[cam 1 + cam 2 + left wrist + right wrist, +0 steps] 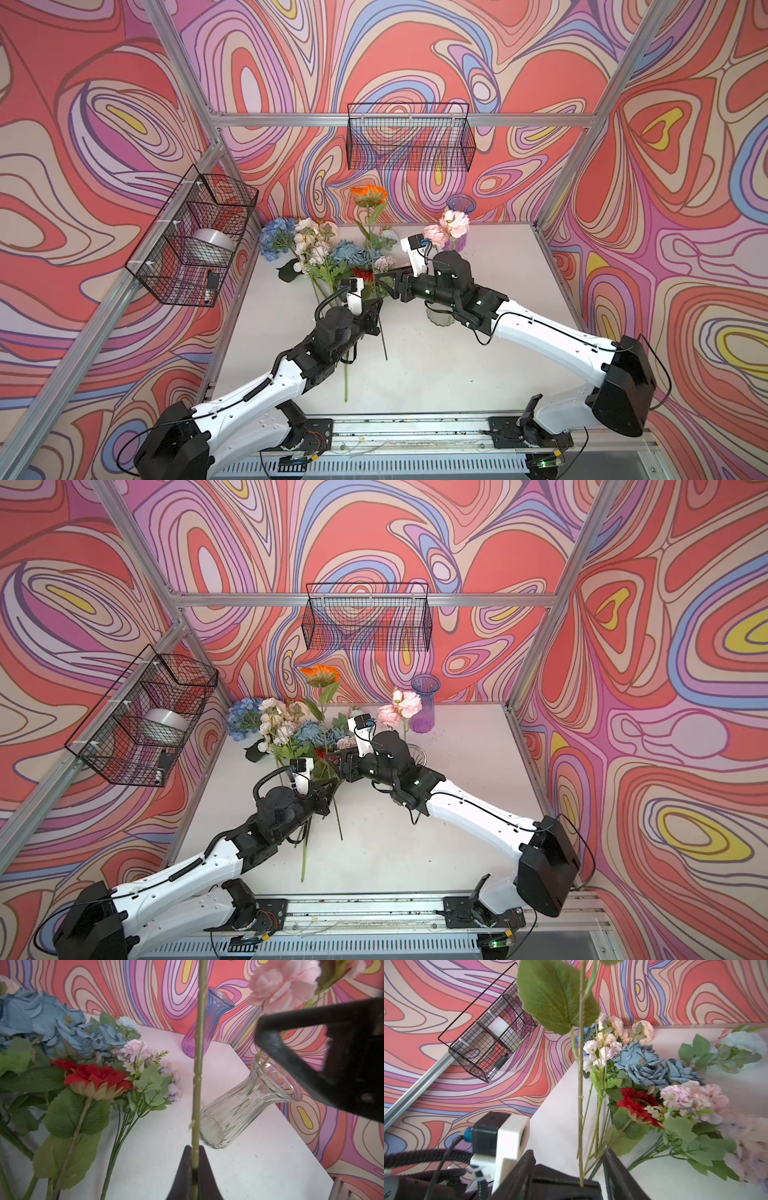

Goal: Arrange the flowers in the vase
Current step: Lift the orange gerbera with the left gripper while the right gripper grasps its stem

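My left claw [194,1152] is clamped tight on the orange flower [368,194], a fabric bloom on a long green stem. It pinches the stem low down, so the flower stands upright over the middle of the white tabletop [478,374]. My right claw [569,1153] reaches in from the right, close to the left one and higher along the same stem. Its jaws stand about half apart and grip nothing. The stem shows in the gap between them, but I cannot tell whether the fingertips reach around it. The other flowers [320,249], blue, peach, white, lilac and red, lie heaped at the far left of the table. On the right, partly under my right arm, a clear ribbed glass vase [249,1105] holds pink blooms [455,222]. A purple glass vase [424,704] stands at the far edge behind it.
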Robot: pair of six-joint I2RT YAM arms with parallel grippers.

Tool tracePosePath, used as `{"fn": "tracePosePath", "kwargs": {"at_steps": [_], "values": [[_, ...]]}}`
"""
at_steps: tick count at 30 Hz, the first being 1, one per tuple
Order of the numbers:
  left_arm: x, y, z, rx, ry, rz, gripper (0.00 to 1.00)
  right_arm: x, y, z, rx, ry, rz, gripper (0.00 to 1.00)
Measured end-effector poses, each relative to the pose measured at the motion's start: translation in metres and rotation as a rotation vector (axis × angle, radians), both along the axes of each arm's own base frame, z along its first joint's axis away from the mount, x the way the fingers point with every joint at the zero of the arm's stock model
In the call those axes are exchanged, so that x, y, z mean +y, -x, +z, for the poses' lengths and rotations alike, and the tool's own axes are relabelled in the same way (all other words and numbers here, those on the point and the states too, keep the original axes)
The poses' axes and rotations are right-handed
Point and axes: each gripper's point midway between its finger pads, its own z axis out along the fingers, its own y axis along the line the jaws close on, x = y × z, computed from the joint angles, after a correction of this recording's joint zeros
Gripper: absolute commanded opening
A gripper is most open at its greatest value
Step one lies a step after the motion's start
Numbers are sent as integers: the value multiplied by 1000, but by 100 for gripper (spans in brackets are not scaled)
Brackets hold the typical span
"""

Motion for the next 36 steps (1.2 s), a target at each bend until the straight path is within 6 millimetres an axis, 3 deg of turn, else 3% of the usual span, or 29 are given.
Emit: {"fn": "tracePosePath", "kwargs": {"at_steps": [6,11,15,16,17,18,20,22,28,34,36], "values": [[-15,8,15,-87,-7,-56,0,11,0,-10,15,6,37,34],[-19,9,19,-118,-15,-67,0,11,-1,-10,15,2,32,0],[-20,8,21,-128,-17,-64,1,8,-5,-10,11,4,17,0],[-20,8,21,-128,-18,-64,4,8,-5,-10,11,4,17,0],[-19,8,21,-129,-18,-61,18,8,-5,-10,11,5,17,0],[-19,8,21,-128,-17,-60,47,8,-5,-10,10,4,17,0],[-19,8,21,-126,-15,-54,84,9,-4,-11,15,4,20,0],[-17,6,21,-120,-6,-38,100,10,-1,-13,16,9,28,0],[-6,3,31,-118,42,24,100,-1,3,-16,-5,69,7,0],[-1,-1,39,-103,100,47,100,-38,9,6,-98,164,-83,0],[5,-11,39,-87,104,91,100,-58,13,19,-136,196,-130,0]]}}
